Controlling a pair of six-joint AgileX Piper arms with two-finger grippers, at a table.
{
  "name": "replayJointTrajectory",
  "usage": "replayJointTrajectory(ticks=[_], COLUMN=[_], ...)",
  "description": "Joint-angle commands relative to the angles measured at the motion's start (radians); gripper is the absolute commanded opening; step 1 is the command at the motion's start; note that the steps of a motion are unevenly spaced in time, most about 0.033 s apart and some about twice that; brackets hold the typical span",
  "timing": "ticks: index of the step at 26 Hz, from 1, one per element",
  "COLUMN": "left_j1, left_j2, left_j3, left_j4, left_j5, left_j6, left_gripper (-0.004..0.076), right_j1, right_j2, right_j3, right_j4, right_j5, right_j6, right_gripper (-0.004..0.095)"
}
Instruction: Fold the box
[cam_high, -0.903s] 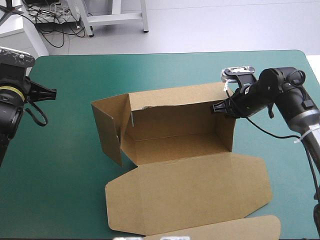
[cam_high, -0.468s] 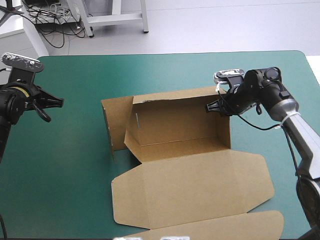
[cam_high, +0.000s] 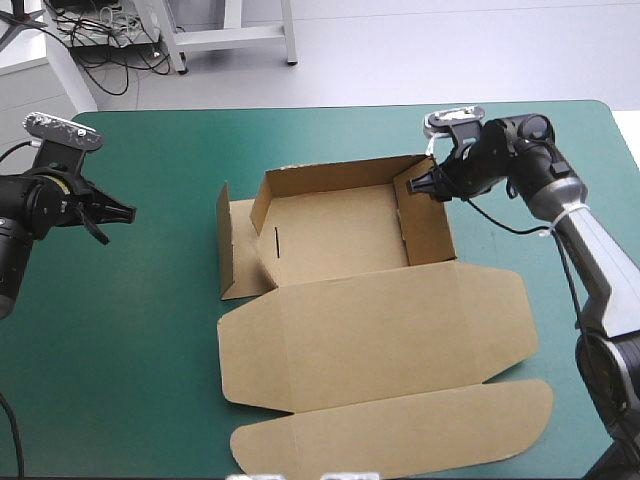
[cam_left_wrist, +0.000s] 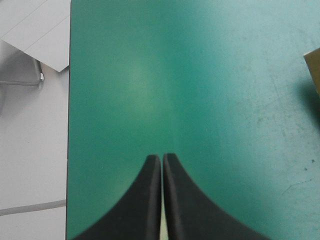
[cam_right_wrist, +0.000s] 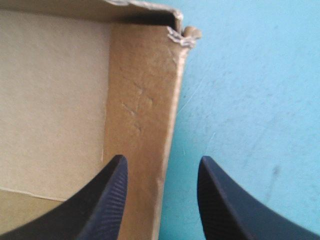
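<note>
The table carries the box at its middle, long axis running left to right, lid flat toward the near edge. The right gripper is at the far right corner, fingers apart astride the end wall. The left gripper, fingers together, hovers well apart to the left. Since earlier, the whole box has tipped back to lie flat and the left arm has edged closer.
</note>
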Motion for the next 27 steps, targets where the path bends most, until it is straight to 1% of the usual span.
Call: replayJointTrajectory(ticks=[1, 3, 5, 7, 10, 12, 14, 17, 20, 23, 27], left_j1=[0.001, 0.003, 0.003, 0.017, 0.086, 0.15, 0.22, 0.3, 0.354, 0.37, 0.37], left_j2=[-0.011, -0.002, 0.011, 0.028, 0.054, 0.069, 0.079, 0.085, 0.087, 0.087, 0.087], left_j3=[-0.024, -0.024, -0.024, -0.024, -0.024, -0.024, -0.024, -0.024, -0.024, -0.024, -0.024], left_j4=[0.008, 0.006, 0.006, -0.005, -0.097, -0.185, -0.296, -0.457, -0.565, -0.584, -0.584], left_j5=[-0.033, -0.028, -0.033, -0.035, -0.035, -0.025, -0.012, 0.037, 0.077, 0.139, 0.186], left_j6=[0.001, 0.001, 0.001, -0.003, -0.003, 0.02, 0.066, 0.134, 0.193, 0.206, 0.212], left_gripper=[-0.0003, -0.0003, -0.0003, -0.0003, -0.0003, -0.0003, -0.0003, -0.0003, -0.0003, -0.0003, -0.0003], right_j1=[0.0, 0.0, 0.0, -0.003, -0.009, -0.009, -0.009, -0.009, -0.009, -0.009, -0.009], right_j2=[-0.049, -0.049, -0.051, -0.058, -0.058, -0.056, -0.042, 0.004, 0.076, 0.18, 0.254], right_j3=[-0.171, -0.264, -0.327, -0.354, -0.353, -0.335, -0.322, -0.32, -0.32, -0.32, -0.32], right_j4=[-0.088, -0.154, -0.188, -0.173, -0.124, -0.117, -0.102, -0.067, -0.055, -0.045, -0.041], right_j5=[0.087, 0.18, 0.225, 0.223, 0.223, 0.223, 0.223, 0.22, 0.214, 0.223, 0.223], right_j6=[0.016, 0.016, 0.047, 0.096, 0.1, 0.1, 0.09, 0.089, 0.089, 0.058, 0.058], right_gripper=[0.0422, 0.0422, 0.0422, 0.0422, 0.0422, 0.0422, 0.0422, 0.0422, 0.0421, 0.042, 0.0415])
